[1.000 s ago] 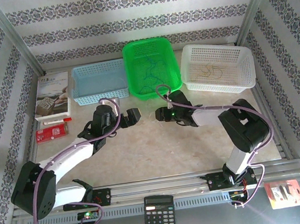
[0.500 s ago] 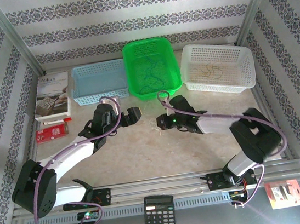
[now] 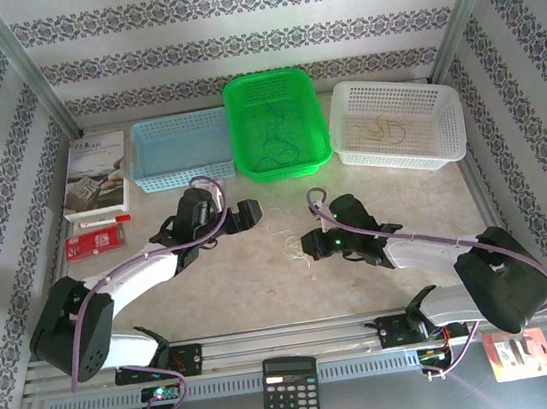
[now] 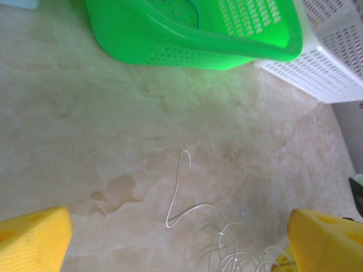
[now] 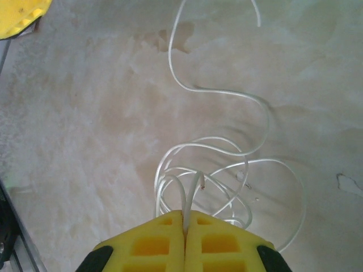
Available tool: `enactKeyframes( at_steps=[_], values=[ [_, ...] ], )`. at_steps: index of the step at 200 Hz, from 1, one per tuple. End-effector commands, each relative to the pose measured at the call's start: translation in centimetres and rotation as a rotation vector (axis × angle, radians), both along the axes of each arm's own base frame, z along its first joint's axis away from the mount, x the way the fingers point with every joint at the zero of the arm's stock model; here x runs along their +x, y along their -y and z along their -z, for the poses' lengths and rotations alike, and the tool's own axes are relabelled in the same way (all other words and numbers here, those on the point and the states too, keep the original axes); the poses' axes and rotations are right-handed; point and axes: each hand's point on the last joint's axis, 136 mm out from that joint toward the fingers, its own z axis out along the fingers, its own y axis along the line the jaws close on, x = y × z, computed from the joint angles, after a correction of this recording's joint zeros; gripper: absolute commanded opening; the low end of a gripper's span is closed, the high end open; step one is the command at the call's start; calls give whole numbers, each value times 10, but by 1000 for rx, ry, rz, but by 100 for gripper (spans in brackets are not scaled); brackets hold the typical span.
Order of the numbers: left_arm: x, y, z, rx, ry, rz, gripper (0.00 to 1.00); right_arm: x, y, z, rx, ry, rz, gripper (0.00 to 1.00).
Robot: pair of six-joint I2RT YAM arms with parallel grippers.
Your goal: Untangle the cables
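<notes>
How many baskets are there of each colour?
Blue basket: 1
Green basket: 1
White basket: 1
Total: 3 baskets

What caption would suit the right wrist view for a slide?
Right gripper shut on a strand of the coiled white cable lying on the beige table.

- Walls (image 3: 230,29) all around: pale wallpaper with dark flowery bands, kinda grandma-style.
- Silver metal posts (image 3: 27,70) lean up in the back corners.
- Desk (image 3: 265,296) top is beige, marble-ish, blotchy.
- Aluminium rail (image 3: 291,336) along its near edge.
</notes>
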Motion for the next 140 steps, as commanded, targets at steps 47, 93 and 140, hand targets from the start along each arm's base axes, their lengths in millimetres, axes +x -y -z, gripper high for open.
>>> enactKeyframes(
  at_steps=[47, 93, 140],
  values=[
    [15, 25, 20, 228, -65, 162, 78, 4, 7, 10, -30, 17, 31, 0],
    [22, 44, 41, 364, -96, 234, 71, 5, 10, 11, -36, 24, 44, 0],
    [24, 51, 59, 457, -135, 266, 63, 6, 11, 10, -36, 31, 49, 0]
  ],
)
